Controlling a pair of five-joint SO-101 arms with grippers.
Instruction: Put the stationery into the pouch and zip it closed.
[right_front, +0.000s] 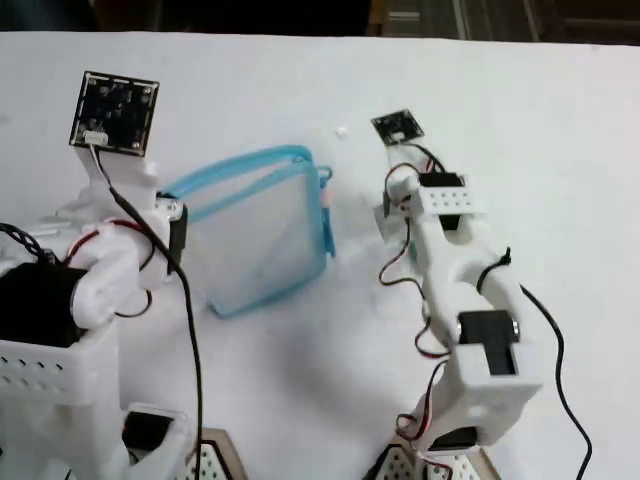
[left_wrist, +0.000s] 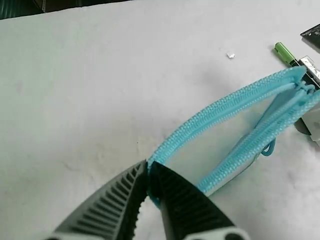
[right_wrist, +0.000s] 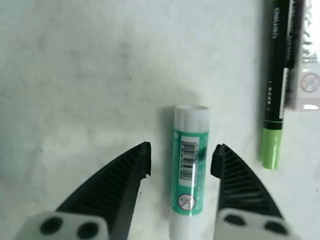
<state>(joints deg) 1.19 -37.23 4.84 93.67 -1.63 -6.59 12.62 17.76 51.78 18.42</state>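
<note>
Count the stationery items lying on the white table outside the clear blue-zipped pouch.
3 for sure: the white glue stick with a green label lies between the open jaws of the right gripper; the black marker with a light-green cap lies beside it; a white packaged item lies right by the marker. Others may be hidden.

The pouch (right_front: 262, 232) is clear plastic edged with a light blue zip. It lies flat on the white desk (right_front: 520, 110) with its mouth gaping open, one zip end pinched in the left pincer (left_wrist: 147, 167). A glue stick (right_wrist: 190, 165), white with a green label, lies flat between the spread fingers of the right pincer (right_wrist: 181, 149). A black marker pen (right_wrist: 277, 90) with a lime-green end lies nearby, roughly parallel.
</note>
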